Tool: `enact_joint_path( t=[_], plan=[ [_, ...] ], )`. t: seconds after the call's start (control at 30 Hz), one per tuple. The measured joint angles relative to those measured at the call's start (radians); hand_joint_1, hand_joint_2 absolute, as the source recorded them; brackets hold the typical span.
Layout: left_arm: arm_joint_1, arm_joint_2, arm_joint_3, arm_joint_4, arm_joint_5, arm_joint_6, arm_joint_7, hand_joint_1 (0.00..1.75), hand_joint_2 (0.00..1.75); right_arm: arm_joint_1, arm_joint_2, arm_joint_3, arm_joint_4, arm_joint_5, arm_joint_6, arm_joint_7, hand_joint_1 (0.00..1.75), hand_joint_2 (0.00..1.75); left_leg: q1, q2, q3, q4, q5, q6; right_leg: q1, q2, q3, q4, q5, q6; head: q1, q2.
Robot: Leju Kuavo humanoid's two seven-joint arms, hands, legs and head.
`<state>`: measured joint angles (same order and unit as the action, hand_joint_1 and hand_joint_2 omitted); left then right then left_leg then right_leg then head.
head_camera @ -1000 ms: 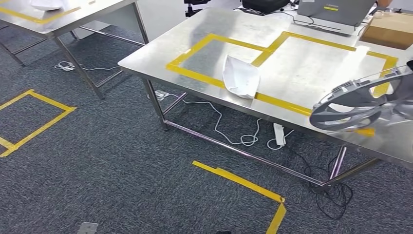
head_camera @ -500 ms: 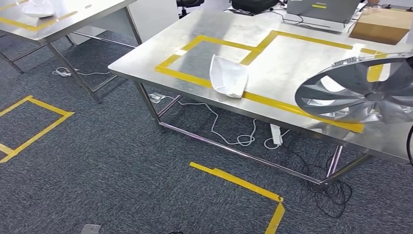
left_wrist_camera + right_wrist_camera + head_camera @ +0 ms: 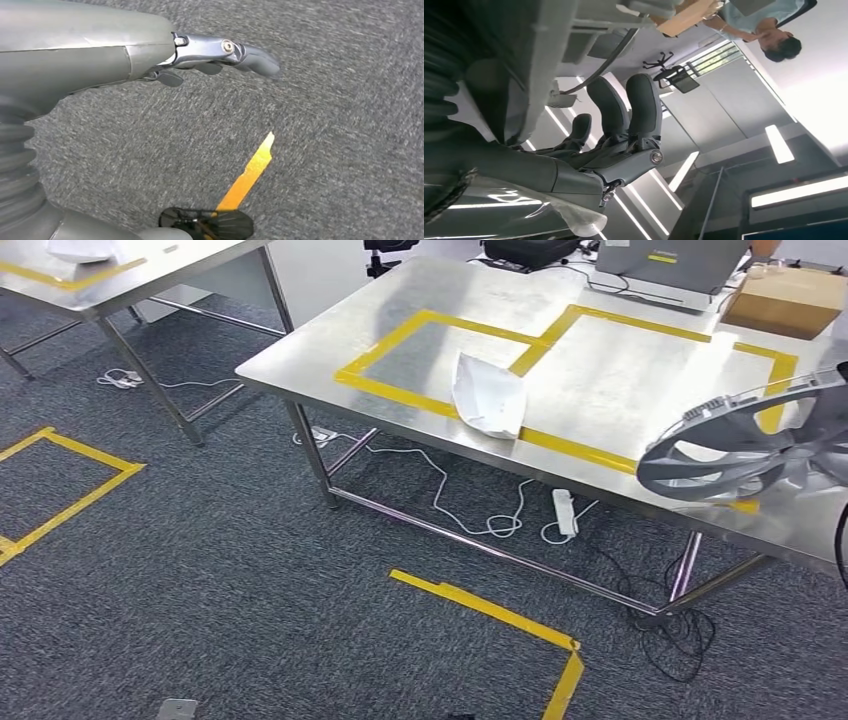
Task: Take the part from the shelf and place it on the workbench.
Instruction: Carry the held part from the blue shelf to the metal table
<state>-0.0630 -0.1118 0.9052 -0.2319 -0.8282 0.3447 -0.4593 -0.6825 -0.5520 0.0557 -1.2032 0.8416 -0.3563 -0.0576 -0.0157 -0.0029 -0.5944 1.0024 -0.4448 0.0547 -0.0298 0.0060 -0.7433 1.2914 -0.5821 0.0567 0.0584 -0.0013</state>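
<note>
The workbench point(image 3: 620, 390), a steel table with yellow tape rectangles, stands ahead of the robot. A white part point(image 3: 488, 395) lies on its front tape line, towards the front edge. A cardboard box point(image 3: 782, 300) sits at the far right corner.

The wheel cover point(image 3: 740, 445), a silver-grey spoked disc, hangs tilted over the bench's front right edge, not yet resting on it. Judgement: thin moulded plastic, so light but broad, somewhat flexible at the rim, with a glossy face that may slip. Best held at the rim or through a spoke opening; the spokes could crack if squeezed.

The right hand point(image 3: 619, 135) holds the cover, dark fingers curled over its edge in the right wrist view.

The left hand point(image 3: 210, 57) hangs over the carpet point(image 3: 200, 570), fingers extended and holding nothing.
</note>
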Motion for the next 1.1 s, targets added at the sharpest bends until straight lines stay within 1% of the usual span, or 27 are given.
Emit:
enact_joint_path(
  t=[0.03, 0.1, 0.13, 0.17, 0.23, 0.27, 0.3, 0.33, 0.37, 0.43, 0.47, 0.5, 0.53, 0.57, 0.6, 0.63, 0.67, 0.7, 0.77, 0.83, 0.87, 0.93, 0.97, 1.0, 1.03, 1.07, 1.1],
  plan=[
    [0.000, -0.001, 0.000, 0.000, 0.000, 0.000, 0.000, 0.00, 1.75, 0.002, 0.000, 0.000, 0.001, 0.000, 0.000, 0.000, 1.75, 1.75, 0.000, 0.000, 0.000, 0.001, 0.000, 0.000, 0.000, -0.001, 0.011, -0.022, 0.021, 0.000, 0.000, 0.000],
    [0.000, -0.002, 0.000, 0.000, 0.000, 0.000, 0.000, 0.00, 1.75, 0.002, 0.000, -0.001, 0.002, -0.001, 0.000, 0.000, 1.75, 1.75, -0.001, 0.001, 0.000, 0.008, -0.004, -0.003, 0.001, -0.011, 0.077, -0.150, 0.083, -0.001, 0.000, 0.000],
    [-0.001, -0.002, 0.000, 0.000, 0.000, 0.000, 0.000, 0.00, 1.75, 0.000, 0.000, -0.002, 0.002, -0.001, 0.000, 0.000, 1.75, 1.75, -0.003, 0.001, -0.003, 0.015, -0.008, -0.006, 0.003, -0.016, 0.111, -0.212, 0.101, -0.004, 0.000, 0.000],
    [0.000, -0.002, 0.000, 0.000, 0.000, 0.000, 0.000, 0.00, 1.75, -0.003, 0.000, -0.002, 0.002, -0.001, 0.000, 0.000, 1.75, 1.75, -0.005, 0.002, -0.006, 0.020, -0.010, -0.010, 0.005, -0.020, 0.132, -0.251, 0.108, -0.007, -0.001, 0.000],
    [0.001, -0.002, 0.000, 0.000, 0.000, 0.000, 0.000, 0.00, 1.75, -0.005, 0.000, -0.003, 0.001, -0.002, 0.000, 0.000, 1.75, 1.75, -0.008, 0.004, -0.011, 0.027, -0.012, -0.017, 0.009, -0.019, 0.143, -0.268, 0.105, -0.016, -0.002, 0.000],
    [0.001, -0.001, 0.000, 0.000, 0.000, 0.000, -0.001, 0.00, 1.75, -0.006, 0.000, -0.004, 0.001, -0.003, -0.001, 0.000, 1.75, 1.75, -0.007, 0.005, -0.012, 0.028, -0.013, -0.020, 0.008, -0.017, 0.143, -0.268, 0.107, -0.021, -0.002, 0.000],
    [0.001, -0.001, 0.000, 0.000, 0.000, 0.000, -0.001, 0.00, 1.75, -0.007, 0.000, -0.004, 0.001, -0.004, -0.001, 0.000, 1.75, 1.75, -0.006, 0.006, -0.013, 0.034, -0.019, -0.025, 0.006, -0.015, 0.143, -0.268, 0.108, -0.026, -0.002, 0.000],
    [0.001, -0.001, 0.000, 0.000, 0.000, 0.000, -0.001, 0.00, 1.75, -0.009, 0.000, -0.005, 0.000, -0.004, -0.001, 0.000, 1.75, 1.75, -0.005, 0.006, -0.020, 0.054, -0.035, -0.031, 0.003, -0.014, 0.144, -0.269, 0.110, -0.031, -0.004, 0.000],
    [0.001, -0.001, 0.000, 0.000, 0.000, 0.001, -0.002, 0.00, 1.75, -0.011, 0.000, -0.006, 0.000, -0.005, -0.001, 0.000, 1.75, 1.75, -0.002, 0.005, -0.037, 0.095, -0.062, -0.038, 0.001, -0.014, 0.145, -0.270, 0.111, -0.035, -0.007, 0.000],
    [0.001, -0.002, 0.000, 0.000, 0.000, 0.001, -0.002, 0.00, 1.75, -0.012, 0.000, -0.006, 0.000, -0.005, -0.001, 0.000, 1.75, 1.75, 0.005, 0.004, -0.092, 0.225, -0.127, -0.051, 0.000, -0.011, 0.145, -0.270, 0.111, -0.039, -0.013, 0.000],
    [0.002, -0.003, 0.000, 0.000, 0.000, 0.001, -0.002, 0.00, 1.75, -0.012, 0.000, -0.006, 0.000, -0.005, -0.001, 0.000, 1.75, 1.75, 0.009, 0.004, -0.117, 0.283, -0.148, -0.054, 0.000, -0.009, 0.145, -0.270, 0.111, -0.039, -0.013, 0.000],
    [0.002, -0.003, 0.000, 0.000, 0.000, 0.001, -0.002, 0.00, 1.75, -0.011, 0.001, -0.006, 0.000, -0.005, -0.001, 0.000, 1.75, 1.75, 0.011, 0.004, -0.129, 0.311, -0.150, -0.056, 0.000, -0.007, 0.145, -0.270, 0.111, -0.039, -0.013, 0.000],
    [0.003, -0.003, 0.000, 0.000, 0.000, 0.001, -0.002, 0.00, 1.75, -0.011, 0.001, -0.005, 0.000, -0.005, -0.001, 0.000, 1.75, 1.75, 0.013, 0.004, -0.124, 0.300, -0.133, -0.056, 0.000, -0.005, 0.145, -0.270, 0.111, -0.039, -0.013, 0.000],
    [0.003, -0.002, 0.000, 0.000, 0.000, 0.001, -0.002, 0.00, 1.75, -0.011, 0.001, -0.005, 0.000, -0.005, -0.001, 0.000, 1.75, 1.75, 0.014, 0.004, -0.100, 0.250, -0.101, -0.055, -0.001, -0.002, 0.146, -0.270, 0.111, -0.038, -0.013, 0.000],
    [0.003, -0.002, 0.000, 0.000, 0.000, 0.001, -0.002, 0.00, 1.75, -0.011, 0.001, -0.005, 0.000, -0.005, -0.001, 0.000, 1.75, 1.75, 0.015, 0.001, -0.066, 0.178, -0.065, -0.052, -0.001, -0.001, 0.146, -0.270, 0.112, -0.037, -0.013, 0.000],
    [0.002, -0.002, 0.000, 0.000, 0.000, 0.001, -0.002, 0.00, 1.75, -0.011, 0.001, -0.005, 0.000, -0.005, -0.001, 0.000, 1.75, 1.75, 0.014, -0.003, -0.034, 0.109, -0.040, -0.048, -0.001, 0.002, 0.145, -0.270, 0.112, -0.034, -0.013, 0.000],
    [0.002, -0.002, 0.000, 0.000, -0.001, 0.001, -0.002, 0.00, 1.75, -0.011, 0.001, -0.005, 0.000, -0.005, -0.001, 0.000, 1.75, 1.75, 0.013, -0.006, -0.012, 0.060, -0.025, -0.045, 0.000, 0.003, 0.143, -0.270, 0.114, -0.029, -0.012, 0.000],
    [0.002, -0.002, 0.000, 0.000, -0.001, 0.001, -0.002, 0.00, 1.75, -0.010, 0.002, -0.005, 0.000, -0.005, -0.001, 0.000, 1.75, 1.75, 0.011, -0.009, -0.002, 0.035, -0.022, -0.042, 0.000, 0.005, 0.140, -0.270, 0.116, -0.023, -0.012, 0.000],
    [0.001, -0.002, 0.000, 0.000, 0.000, 0.001, -0.003, 0.00, 1.75, -0.007, 0.002, -0.006, 0.000, -0.005, -0.001, 0.000, 1.75, 1.75, 0.007, -0.009, -0.003, 0.028, -0.022, -0.032, -0.002, 0.007, 0.137, -0.276, 0.121, -0.009, -0.012, 0.000],
    [0.001, -0.003, 0.000, 0.000, 0.000, 0.001, -0.005, 0.00, 1.75, -0.003, 0.002, -0.008, 0.000, -0.006, -0.001, 0.000, 1.75, 1.75, 0.007, -0.005, -0.001, 0.016, -0.013, -0.016, -0.006, 0.004, 0.126, -0.262, 0.107, -0.001, -0.010, 0.000],
    [0.000, -0.004, 0.000, 0.000, 0.000, 0.001, -0.005, 0.00, 1.75, -0.003, 0.002, -0.009, 0.000, -0.007, -0.001, 0.000, 1.75, 1.75, 0.008, -0.003, 0.000, 0.009, -0.009, -0.009, -0.006, 0.003, 0.109, -0.230, 0.087, 0.000, -0.008, 0.000],
    [0.000, -0.004, 0.001, 0.000, 0.000, 0.001, -0.006, 0.00, 1.75, -0.001, 0.002, -0.010, 0.000, -0.008, -0.001, 0.000, 1.75, 1.75, 0.006, -0.001, 0.000, 0.006, -0.006, -0.002, -0.005, 0.001, 0.051, -0.109, 0.027, -0.001, -0.006, 0.000],
    [0.000, -0.004, 0.001, 0.000, 0.000, 0.001, -0.006, 0.00, 1.75, 0.001, 0.002, -0.010, 0.001, -0.008, -0.001, 0.000, 1.75, 1.75, 0.005, 0.000, 0.000, 0.007, -0.006, 0.000, -0.004, 0.001, 0.022, -0.046, 0.004, -0.001, -0.006, 0.000],
    [0.000, -0.005, 0.001, 0.000, 0.000, 0.000, -0.006, 0.00, 1.75, 0.005, 0.002, -0.010, 0.002, -0.009, 0.000, 0.000, 1.75, 1.75, 0.003, 0.001, -0.001, 0.007, -0.006, 0.001, -0.003, 0.000, 0.003, -0.007, -0.003, 0.000, -0.006, 0.000],
    [0.001, -0.006, 0.001, 0.000, -0.001, 0.000, -0.006, 0.00, 1.75, 0.008, 0.002, -0.011, 0.002, -0.010, 0.000, 0.000, 1.75, 1.75, 0.002, 0.001, -0.001, 0.009, -0.007, 0.001, -0.002, 0.000, 0.001, -0.006, 0.009, 0.000, -0.006, 0.000],
    [0.000, -0.007, 0.001, 0.000, -0.001, 0.000, -0.006, 0.00, 1.75, 0.010, 0.002, -0.012, 0.002, -0.011, -0.001, 0.000, 1.75, 1.75, 0.002, 0.002, 0.000, 0.010, -0.008, 0.001, -0.001, -0.001, 0.019, -0.043, 0.037, -0.001, -0.006, 0.000],
    [0.000, -0.008, 0.001, 0.000, -0.001, 0.000, -0.006, 0.00, 1.75, 0.010, 0.002, -0.014, 0.002, -0.013, -0.001, 0.001, 1.75, 1.75, 0.002, 0.002, 0.000, 0.013, -0.010, -0.001, -0.001, -0.005, 0.053, -0.110, 0.072, -0.002, -0.005, 0.000]
  ],
)
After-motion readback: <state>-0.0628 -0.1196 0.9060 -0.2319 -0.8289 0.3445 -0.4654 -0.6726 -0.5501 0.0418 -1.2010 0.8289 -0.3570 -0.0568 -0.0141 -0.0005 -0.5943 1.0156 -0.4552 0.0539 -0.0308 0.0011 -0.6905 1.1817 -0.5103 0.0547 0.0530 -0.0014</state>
